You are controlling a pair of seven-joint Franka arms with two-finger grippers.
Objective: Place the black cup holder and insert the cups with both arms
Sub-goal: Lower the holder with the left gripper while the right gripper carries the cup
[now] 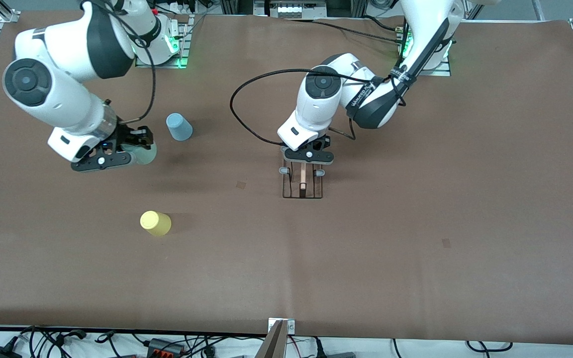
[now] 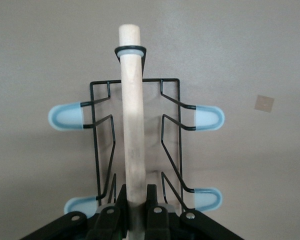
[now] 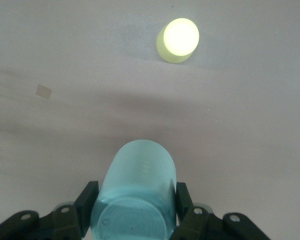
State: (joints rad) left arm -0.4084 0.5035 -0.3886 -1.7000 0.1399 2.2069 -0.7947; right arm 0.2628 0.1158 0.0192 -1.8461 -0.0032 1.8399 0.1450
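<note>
The left claw is clamping the wooden handle of the black rack, its arm bending down over mid-table. The right claw is gripping the green cup, the blue cup just beside it, the yellow cup nearer the front camera. Brown table; cables are lining its edge.
</note>
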